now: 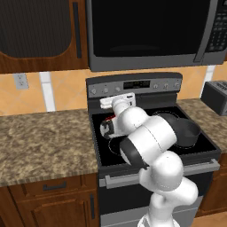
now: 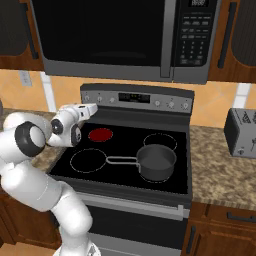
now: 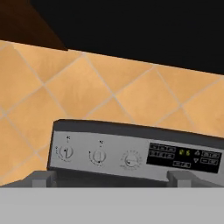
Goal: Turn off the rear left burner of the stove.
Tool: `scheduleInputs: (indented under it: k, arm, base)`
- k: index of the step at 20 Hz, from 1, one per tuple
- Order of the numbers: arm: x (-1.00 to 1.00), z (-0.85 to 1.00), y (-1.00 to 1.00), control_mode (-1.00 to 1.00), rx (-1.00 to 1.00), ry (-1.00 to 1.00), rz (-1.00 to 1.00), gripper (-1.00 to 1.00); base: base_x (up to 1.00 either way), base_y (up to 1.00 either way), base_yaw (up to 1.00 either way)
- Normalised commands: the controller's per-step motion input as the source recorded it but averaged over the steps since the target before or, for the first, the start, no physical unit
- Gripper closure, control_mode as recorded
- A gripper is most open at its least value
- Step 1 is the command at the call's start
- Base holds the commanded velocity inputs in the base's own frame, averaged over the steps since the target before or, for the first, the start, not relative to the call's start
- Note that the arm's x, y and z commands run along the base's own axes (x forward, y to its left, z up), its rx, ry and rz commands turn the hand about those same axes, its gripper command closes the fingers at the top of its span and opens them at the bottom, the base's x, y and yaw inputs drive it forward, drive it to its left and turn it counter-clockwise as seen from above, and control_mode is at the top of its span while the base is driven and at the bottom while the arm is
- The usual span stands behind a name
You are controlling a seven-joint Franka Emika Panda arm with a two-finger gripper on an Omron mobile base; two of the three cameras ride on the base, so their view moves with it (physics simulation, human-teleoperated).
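The stove (image 2: pixel 135 125) is a black glass-top range with a grey back panel (image 3: pixel 131 140). Its rear left burner (image 2: pixel 100 134) glows solid red, and a sliver of red (image 1: pixel 107 119) shows beside my arm. My gripper (image 2: pixel 93 108) hovers above that burner's far left side, pointing at the left end of the panel, a short way off it. In the hand view three round knobs (image 3: pixel 99 156) and the digital display (image 3: pixel 183 155) sit straight ahead. My gripper (image 3: pixel 111 180) is open, its fingertips (image 3: pixel 43 178) wide apart and holding nothing.
A dark saucepan (image 2: pixel 156 161) stands on the front right burner, its handle pointing left. The large front left ring (image 2: pixel 88 160) is black. A black microwave (image 2: pixel 120 37) hangs above the stove. A toaster (image 2: pixel 242 132) sits on the right counter (image 2: pixel 215 170).
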Motion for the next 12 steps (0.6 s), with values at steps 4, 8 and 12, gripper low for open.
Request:
scheduleInputs:
  k: [4,8,12]
  arm:
    - [0.40,-0.14,0.00,-1.00,0.00,0.00,0.00,-1.00]
    - [0.44,-0.19,0.00,-1.00,0.00,-0.05,0.00,-1.00]
    - [0.25,-0.31,-0.26,-1.00,0.00,-0.14,0.00,-1.00]
  base:
    - [0.00,0.00,0.00]
    - [0.00,0.00,0.00]
    - [0.00,0.00,0.00]
